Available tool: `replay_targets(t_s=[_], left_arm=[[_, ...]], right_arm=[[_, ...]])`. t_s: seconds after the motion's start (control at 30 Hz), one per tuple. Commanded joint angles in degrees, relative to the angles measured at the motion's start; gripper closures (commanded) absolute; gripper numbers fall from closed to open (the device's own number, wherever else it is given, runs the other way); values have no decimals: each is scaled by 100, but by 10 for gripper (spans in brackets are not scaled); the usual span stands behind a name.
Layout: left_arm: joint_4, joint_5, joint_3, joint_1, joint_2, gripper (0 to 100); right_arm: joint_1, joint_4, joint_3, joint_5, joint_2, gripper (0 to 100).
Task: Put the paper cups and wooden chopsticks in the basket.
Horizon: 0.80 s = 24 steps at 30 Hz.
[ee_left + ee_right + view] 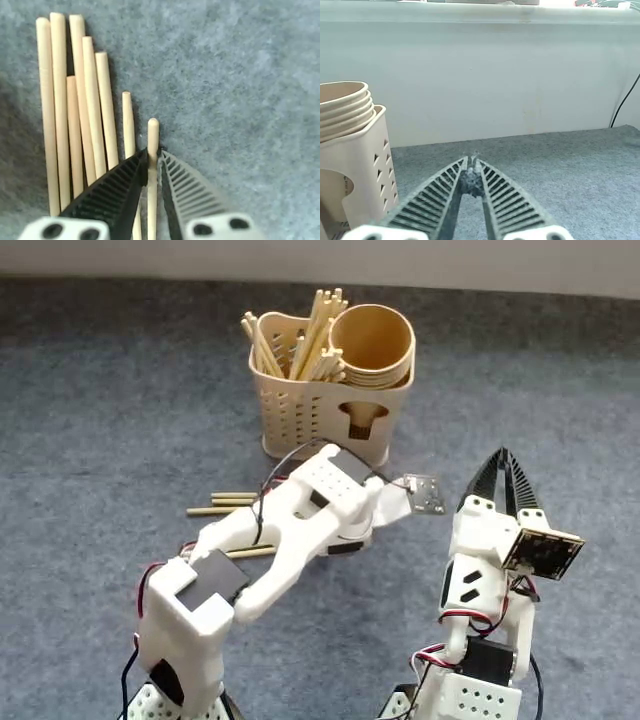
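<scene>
Two robot arms on a grey mat (100,390), basket (325,430) near its far edge.
Left gripper (152,156) clamped on one wooden chopstick (153,131), just beside loose chopsticks (75,100) lying mid-mat in front of the basket. Paper cups (372,340) and more chopsticks (318,325) upright inside the basket. Right gripper (471,165) raised toward the mat's right edge, fingers together.

Soft, even light, perhaps daylight from behind; shadows faint.

The left claw (152,156) is pinching one wooden chopstick (153,131); several more chopsticks (75,110) are lying side by side beside it on the bench (240,75).
</scene>
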<state>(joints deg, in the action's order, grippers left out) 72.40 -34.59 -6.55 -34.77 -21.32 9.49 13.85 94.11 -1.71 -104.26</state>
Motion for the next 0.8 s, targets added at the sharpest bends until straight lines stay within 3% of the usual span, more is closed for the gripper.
replay_targets(t_s=[0.0, 0.13, 0.3, 0.77], left_arm=[[211, -18, 382, -110, 119, 965], [589, 440, 787, -57, 110, 954], [598, 475, 787, 136, 48, 869], [281, 448, 769, 365, -48, 870]], right_arm=[[40, -22, -75, -70, -66, 978], [40, -22, -84, -70, -66, 978], [40, -22, -84, -70, -66, 978], [40, -22, -84, -70, -66, 978]])
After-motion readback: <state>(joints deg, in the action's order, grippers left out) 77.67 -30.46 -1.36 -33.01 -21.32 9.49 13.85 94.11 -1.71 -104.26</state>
